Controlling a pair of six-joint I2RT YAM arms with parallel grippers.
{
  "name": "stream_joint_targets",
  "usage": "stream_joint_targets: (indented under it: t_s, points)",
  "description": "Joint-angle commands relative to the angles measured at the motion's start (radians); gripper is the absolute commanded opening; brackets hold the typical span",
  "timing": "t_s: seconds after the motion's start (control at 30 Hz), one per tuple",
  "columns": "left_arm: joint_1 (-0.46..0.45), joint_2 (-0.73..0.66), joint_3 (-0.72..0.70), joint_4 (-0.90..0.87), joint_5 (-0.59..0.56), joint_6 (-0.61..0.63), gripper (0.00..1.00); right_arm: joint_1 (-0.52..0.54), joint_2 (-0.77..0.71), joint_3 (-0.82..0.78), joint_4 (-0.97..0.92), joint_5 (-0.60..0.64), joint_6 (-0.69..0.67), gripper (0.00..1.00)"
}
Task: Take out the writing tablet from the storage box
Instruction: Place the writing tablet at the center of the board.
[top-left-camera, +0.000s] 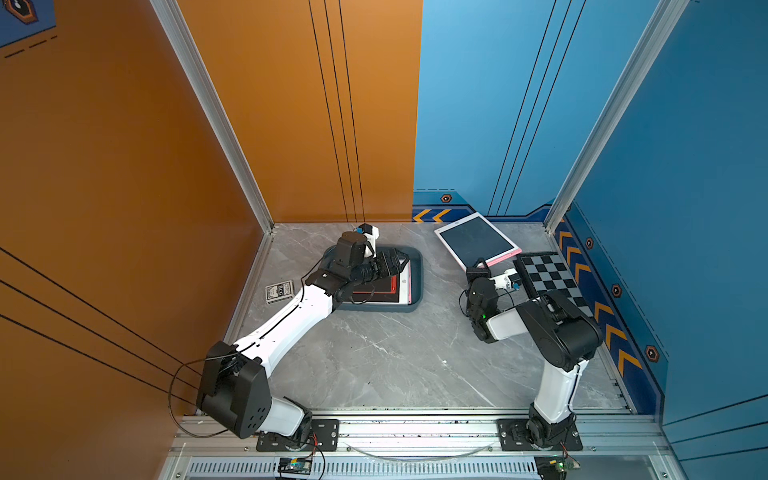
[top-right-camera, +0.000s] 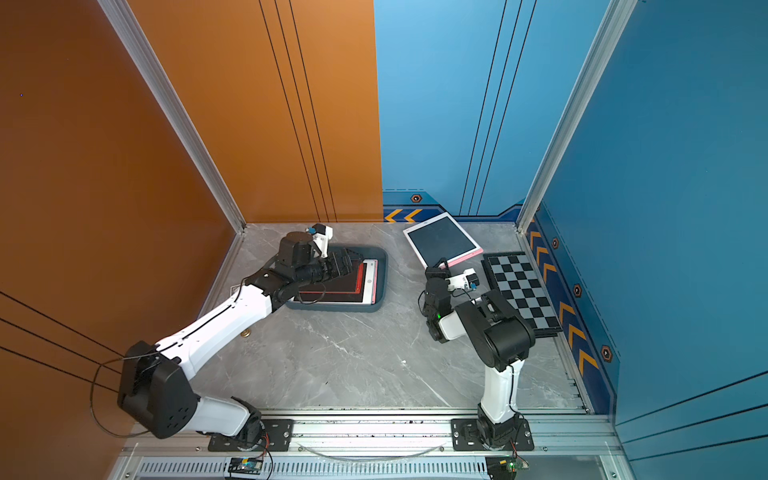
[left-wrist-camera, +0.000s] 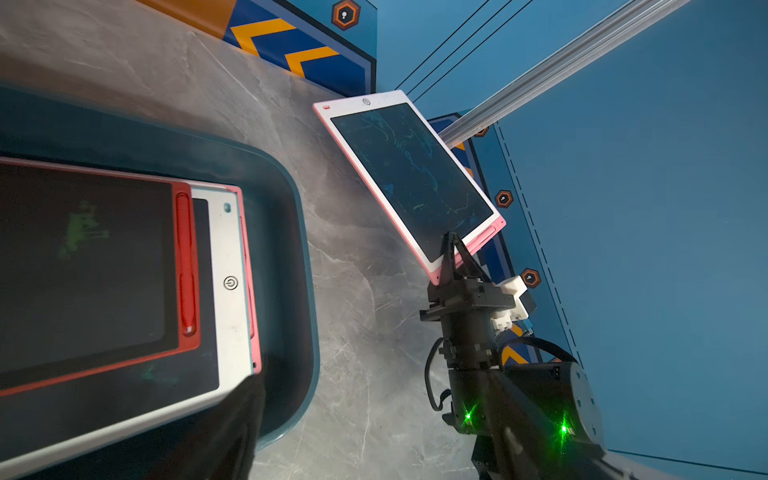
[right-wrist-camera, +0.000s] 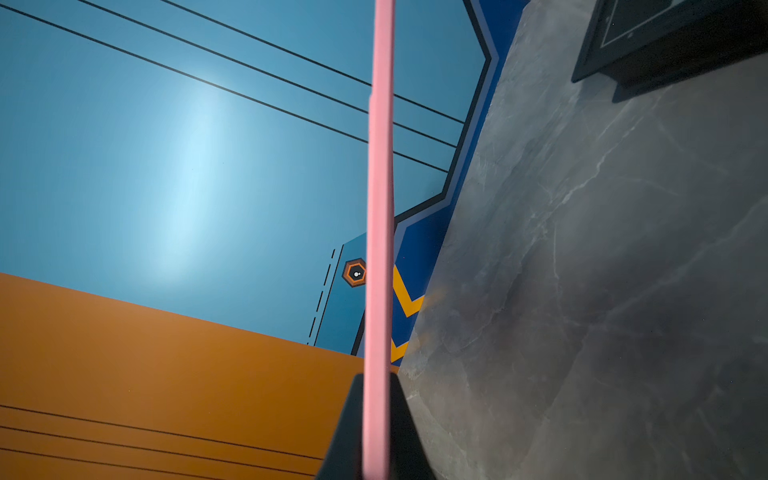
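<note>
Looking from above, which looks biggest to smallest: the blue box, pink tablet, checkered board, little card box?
In a top view:
1. storage box
2. pink tablet and chequered board, about alike: tablet held up nearer the camera, board partly hidden by an arm
3. card box

1. We see a black-and-white chequered board lying flat at the 2 o'clock edge of the grey marbled worktop.
2. We see a small card pack at its 9 o'clock edge.
</note>
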Motion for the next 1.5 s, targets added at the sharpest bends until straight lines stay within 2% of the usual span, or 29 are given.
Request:
stream_joint_targets:
  t_s: [0.0, 0.23, 0.57, 0.73, 0.83, 1.03, 1.27, 1.47]
  points:
    - [0.014, -0.063, -0.028, -0.047, -0.043, 0.038, 0.88, 0.006, 0.021, 0.04, 0.096, 0.12, 0.049, 0.0]
    - [0.037, -0.094, -0.059, -0.047, -0.038, 0.029, 0.9, -0.002, 0.098, 0.025, 0.084, 0.244, 0.21, 0.0]
    - [0.047, -0.099, -0.064, -0.093, -0.019, 0.033, 0.9, 0.02, 0.232, 0.085, 0.068, 0.318, 0.359, 0.0]
    - [0.071, -0.111, -0.074, -0.093, 0.008, 0.033, 0.91, 0.036, 0.267, 0.115, 0.008, 0.319, 0.455, 0.0]
    - [0.082, -0.124, -0.087, -0.094, 0.011, 0.031, 0.91, 0.037, 0.288, 0.127, 0.006, 0.315, 0.494, 0.04]
    - [0.105, -0.149, -0.105, -0.094, 0.02, 0.028, 0.9, 0.032, 0.308, 0.161, -0.019, 0.297, 0.509, 0.08]
    - [0.131, -0.17, -0.15, -0.093, 0.024, 0.027, 0.91, 0.024, 0.318, 0.147, -0.072, 0.281, 0.584, 0.18]
    - [0.137, -0.162, -0.152, -0.094, 0.027, 0.027, 0.91, 0.003, 0.339, 0.169, -0.108, 0.216, 0.589, 0.17]
